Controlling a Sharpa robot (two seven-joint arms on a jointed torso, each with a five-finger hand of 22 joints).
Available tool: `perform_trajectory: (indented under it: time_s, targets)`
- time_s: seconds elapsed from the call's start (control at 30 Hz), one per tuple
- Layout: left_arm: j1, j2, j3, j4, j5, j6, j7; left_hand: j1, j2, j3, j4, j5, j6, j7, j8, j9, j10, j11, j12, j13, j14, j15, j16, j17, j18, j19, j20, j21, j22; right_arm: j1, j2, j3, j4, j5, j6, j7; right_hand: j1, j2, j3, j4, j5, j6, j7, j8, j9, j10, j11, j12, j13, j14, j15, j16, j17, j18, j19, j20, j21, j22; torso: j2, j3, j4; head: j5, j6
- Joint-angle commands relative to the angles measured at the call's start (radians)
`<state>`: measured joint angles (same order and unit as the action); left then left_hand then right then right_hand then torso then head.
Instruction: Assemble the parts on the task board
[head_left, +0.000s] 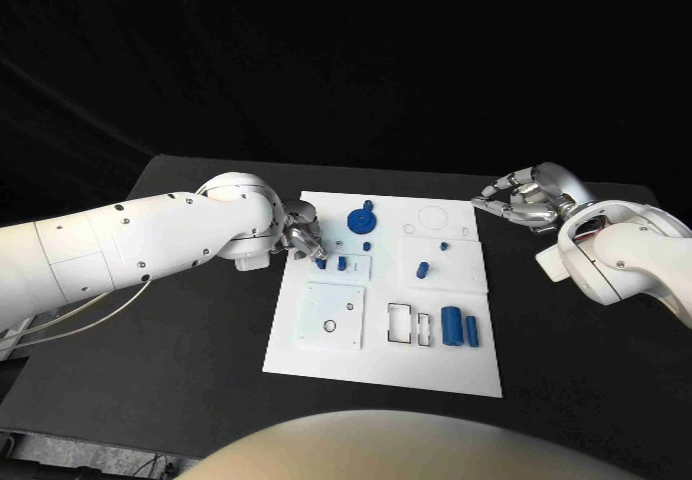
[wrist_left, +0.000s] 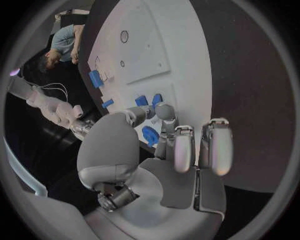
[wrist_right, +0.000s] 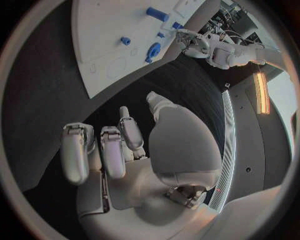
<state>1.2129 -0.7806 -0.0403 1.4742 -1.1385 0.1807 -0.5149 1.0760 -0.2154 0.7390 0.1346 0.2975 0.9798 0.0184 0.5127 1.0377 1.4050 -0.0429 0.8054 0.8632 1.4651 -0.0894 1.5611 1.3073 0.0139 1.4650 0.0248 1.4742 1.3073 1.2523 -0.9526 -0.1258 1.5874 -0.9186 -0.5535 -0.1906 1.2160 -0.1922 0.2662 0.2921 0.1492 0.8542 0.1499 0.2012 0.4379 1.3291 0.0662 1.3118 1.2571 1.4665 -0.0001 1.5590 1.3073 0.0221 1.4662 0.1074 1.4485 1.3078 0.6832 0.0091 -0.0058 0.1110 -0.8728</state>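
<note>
Board (head_left: 378, 370) lies nearest; left hand (head_left: 300, 240) pinches a blue part (head_left: 320, 264) at its edge; right hand (head_left: 522, 200) hovers beside, fingers curled, empty.

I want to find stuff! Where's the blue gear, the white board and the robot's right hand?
gear (head_left: 362, 221), head view, on its round face
board (head_left: 361, 370), head view, on bare plate near its front edge
right hand (head_left: 522, 200), head view, on its middle

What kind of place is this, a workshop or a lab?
Probably a robotics lab: two white arms with silver hands, left hand and right hand, work over a white task board holding small blue parts on a black table.
</note>
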Motion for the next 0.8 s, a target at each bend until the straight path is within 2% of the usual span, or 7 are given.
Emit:
perform_trajectory:
  time_s: [0.03,0.37,0.67,0.73,0.8]
  targets:
    - [-0.003,0.005,-0.003,-0.001,0.022,0.015,-0.010,-0.013,0.001,-0.002,0.012,-0.009,0.006,-0.002,-0.006,-0.002,0.004,-0.005,-0.002,0.000,0.103,-0.009,0.002,0.251,0.009,0.055,-0.008,0.004,0.229,0.000,-0.001,0.000,0.002,-0.004,0.001,0.008,-0.002,0.005,-0.002,-0.003,0.005,-0.003,-0.003,0.004,0.001,-0.005,0.001,-0.003,-0.001,0.095,-0.002,-0.003,0.229,0.012,0.023,-0.001,-0.005,0.190,0.000,0.0000,0.0001,-0.001,0.000]
    - [-0.005,0.012,-0.004,-0.010,0.025,0.014,-0.018,-0.032,-0.004,-0.013,0.025,-0.034,0.012,-0.003,-0.010,-0.004,0.004,-0.005,-0.001,0.001,0.103,-0.010,0.002,0.251,0.008,0.055,-0.009,0.004,0.230,0.000,-0.001,0.000,0.002,-0.004,0.001,0.008,-0.002,0.005,-0.002,-0.003,0.005,-0.003,-0.003,0.004,0.001,-0.005,0.001,-0.003,-0.001,0.095,-0.002,-0.003,0.229,0.012,0.023,-0.001,-0.005,0.190,0.000,0.0001,0.0009,-0.003,0.000]
    - [-0.005,0.014,-0.005,-0.017,0.026,0.021,-0.036,-0.053,-0.009,-0.032,0.043,-0.078,0.016,-0.002,-0.016,-0.006,0.002,-0.005,-0.001,0.000,0.103,-0.011,0.001,0.251,0.008,0.055,-0.011,0.003,0.231,-0.001,0.001,0.000,0.000,-0.003,0.001,0.009,-0.002,0.004,-0.002,-0.002,0.005,-0.004,-0.003,0.004,0.001,-0.007,0.001,-0.005,-0.003,0.095,-0.003,-0.004,0.228,0.013,0.022,-0.002,-0.007,0.189,0.000,0.0003,0.0009,-0.003,0.000]
    - [-0.005,0.015,-0.005,-0.019,0.026,0.020,-0.039,-0.057,-0.009,-0.040,0.050,-0.098,0.018,-0.002,-0.017,-0.007,0.002,-0.005,-0.001,0.000,0.103,-0.011,0.001,0.250,0.008,0.055,-0.011,0.003,0.231,-0.001,0.001,0.000,0.000,-0.003,0.001,0.010,-0.002,0.004,-0.002,-0.002,0.005,-0.004,-0.003,0.004,0.001,-0.007,0.001,-0.005,-0.003,0.095,-0.003,-0.004,0.228,0.013,0.022,-0.002,-0.007,0.189,0.000,0.0004,0.0007,-0.004,0.000]
    - [-0.005,0.015,-0.005,-0.020,0.026,0.018,-0.042,-0.064,-0.010,-0.054,0.061,-0.132,0.021,-0.002,-0.020,-0.007,0.002,-0.005,0.003,0.002,0.103,-0.011,0.001,0.251,0.008,0.056,-0.011,0.003,0.231,-0.001,0.001,0.000,0.000,-0.003,0.001,0.010,-0.003,0.004,-0.003,-0.002,0.004,-0.005,-0.003,0.004,0.001,-0.007,0.001,-0.005,-0.003,0.095,-0.003,-0.004,0.227,0.013,0.022,-0.002,-0.008,0.189,0.000,0.0005,0.0005,-0.004,0.000]
